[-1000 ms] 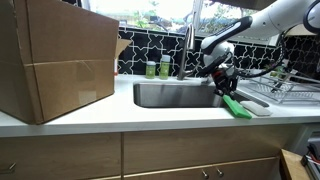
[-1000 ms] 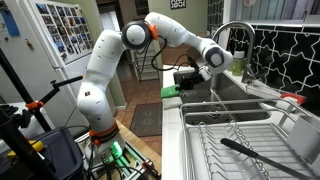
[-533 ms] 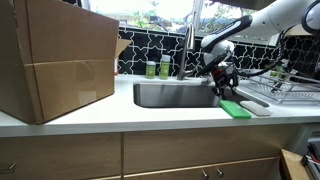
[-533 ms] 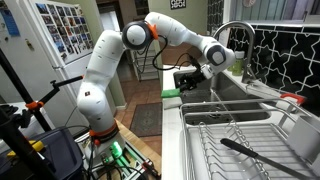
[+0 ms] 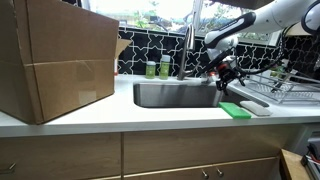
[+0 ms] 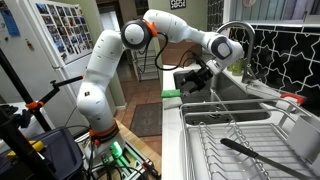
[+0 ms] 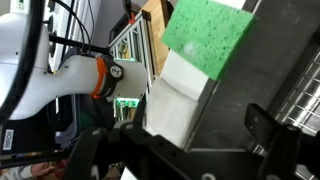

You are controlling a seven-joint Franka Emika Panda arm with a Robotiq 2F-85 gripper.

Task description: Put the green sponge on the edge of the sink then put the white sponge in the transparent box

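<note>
One green sponge (image 5: 237,110) | flat on sink (image 5: 170,96) edge | dish rack (image 6: 203,122): dark utensil (image 6: 252,151)

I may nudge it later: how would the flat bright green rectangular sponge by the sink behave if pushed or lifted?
The flat bright green rectangular sponge looks pitted and porous, so probably light and squashy under a pinch. Lying flat beside the stainless steel sink, it should slide rather than roll or tip; a push might drop it in.

1x green sponge (image 5: 237,110), 1x sink (image 5: 170,97), 1x faucet (image 5: 186,45), 2x green-label containers (image 5: 151,69), 1x cardboard box (image 5: 55,60), 1x dish rack (image 5: 285,94).
</note>
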